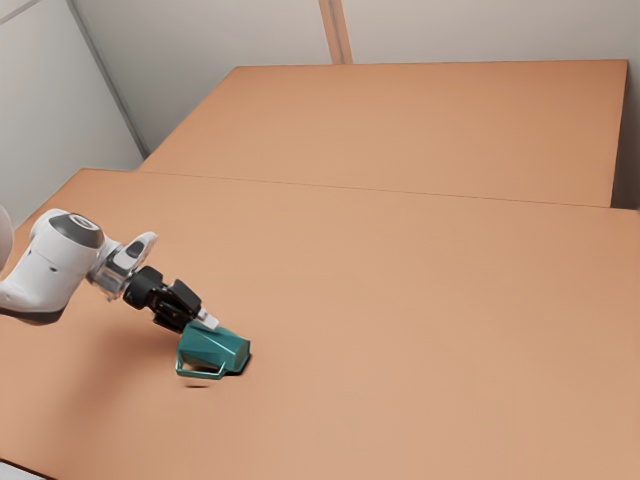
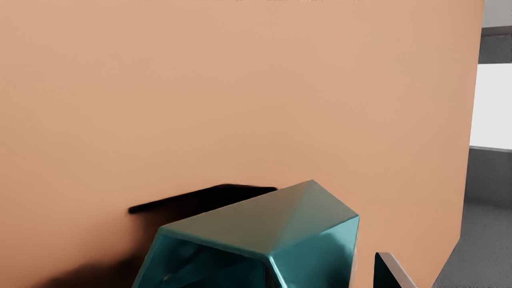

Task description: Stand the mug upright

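while grey walls [image 1: 200, 50] back the orange table [image 1: 420, 320], the mug [image 1: 212, 347] tilts

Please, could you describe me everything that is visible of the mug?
The mug is teal and glossy, like metal or ceramic, with flat, angular sides and a loop handle. It is tipped on its side, open mouth toward the end effector, right beside it. I cannot tell whether they touch, or whether it rests fully on the table.
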{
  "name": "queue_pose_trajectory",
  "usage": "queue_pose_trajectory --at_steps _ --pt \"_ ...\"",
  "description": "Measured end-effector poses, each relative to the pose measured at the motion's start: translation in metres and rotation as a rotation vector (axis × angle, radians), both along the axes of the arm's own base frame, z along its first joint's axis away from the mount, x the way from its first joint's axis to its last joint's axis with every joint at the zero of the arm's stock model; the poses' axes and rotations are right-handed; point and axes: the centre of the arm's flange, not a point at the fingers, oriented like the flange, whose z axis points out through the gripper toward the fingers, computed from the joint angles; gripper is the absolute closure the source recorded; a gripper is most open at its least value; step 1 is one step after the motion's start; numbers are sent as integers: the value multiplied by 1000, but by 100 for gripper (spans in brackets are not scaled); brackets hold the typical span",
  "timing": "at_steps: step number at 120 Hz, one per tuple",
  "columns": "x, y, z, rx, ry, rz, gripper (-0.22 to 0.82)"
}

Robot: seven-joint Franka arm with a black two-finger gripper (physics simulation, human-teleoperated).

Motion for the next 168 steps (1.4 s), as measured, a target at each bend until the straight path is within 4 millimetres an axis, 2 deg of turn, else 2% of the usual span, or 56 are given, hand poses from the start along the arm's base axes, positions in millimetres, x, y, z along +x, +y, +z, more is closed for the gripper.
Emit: queue_pose_trajectory --at_steps 8,16,44,80,102,136,156,168 --pt "1 1 2 -2 -9 -4 58" --pt "1 1 3 -3 -18 -9 64" --pt "0 -4 12 -21 -38 -38 74" --pt "1 -28 69 -46 -131 -137 77" --pt "29 -30 112 187 -167 -289 78" --pt "73 -76 154 588 -211 -482 78" --pt "85 -101 160 733 -238 -497 78" --pt "87 -106 152 780 -252 -467 78"
